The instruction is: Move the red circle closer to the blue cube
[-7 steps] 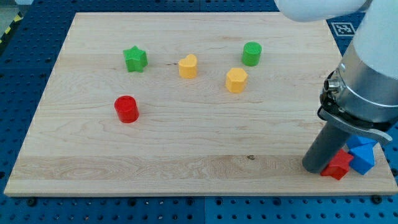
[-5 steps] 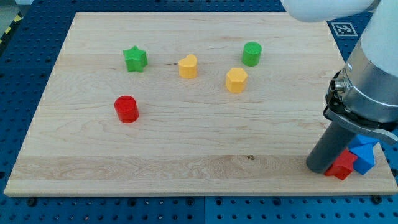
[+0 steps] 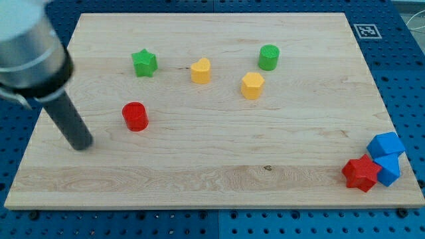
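My tip (image 3: 82,145), a bare rod end effector holding nothing, sits near the wooden table's (image 3: 199,172) left edge, just left of the red plastic circle (image 3: 135,116); the blue plastic cube (image 3: 386,145) waits at the bottom-right corner.

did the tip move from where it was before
Yes. My tip went from beside the red star at the view's bottom right across the board to the view's left, now just left of the red circle.

A green star (image 3: 144,63), a yellow heart (image 3: 200,70), a yellow hexagon (image 3: 252,85) and a green cylinder (image 3: 268,58) sit apart across the upper wooden board (image 3: 219,159). At the view's bottom right, a red star (image 3: 360,174) touches a second blue block (image 3: 392,170).
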